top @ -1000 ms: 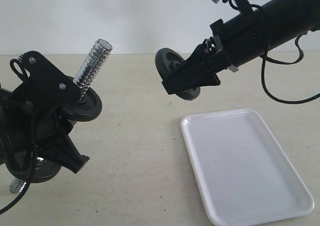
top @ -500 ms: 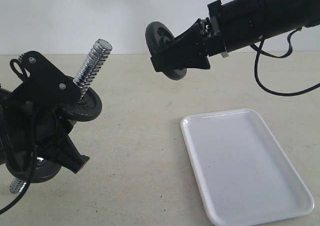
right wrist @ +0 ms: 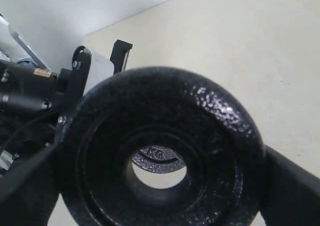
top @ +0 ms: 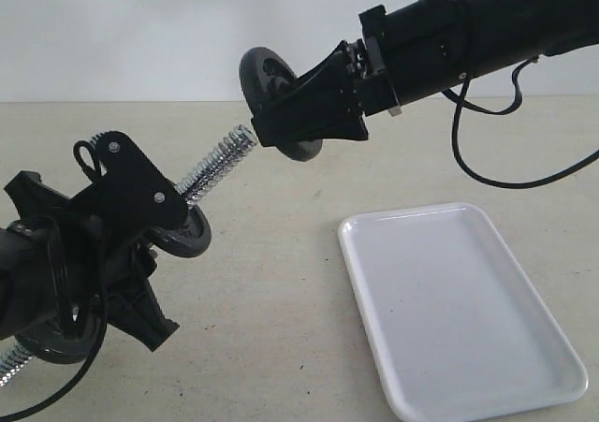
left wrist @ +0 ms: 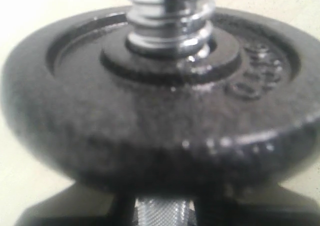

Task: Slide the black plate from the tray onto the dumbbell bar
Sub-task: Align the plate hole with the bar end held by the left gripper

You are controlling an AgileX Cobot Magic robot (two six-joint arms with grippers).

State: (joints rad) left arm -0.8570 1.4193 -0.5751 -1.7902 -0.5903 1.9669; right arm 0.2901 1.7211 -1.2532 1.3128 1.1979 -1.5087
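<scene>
The black plate [top: 262,74], a matte cast-iron disc with a centre hole, hangs on edge at upper centre, one face toward the dumbbell bar [top: 220,165]. The bar slants up from lower left, with its chrome threaded tip near the plate but not touching it. The white tray [top: 348,230] lies flat at lower right.

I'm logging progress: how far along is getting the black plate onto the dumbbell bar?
Done: the black plate is off the tray, gripped in the air by the right end effector. In hand: the left end effector holds the dumbbell bar tilted, threaded tip pointing toward the plate, not yet touching. Remaining: pass the hole over the tip and slide it down.
</scene>
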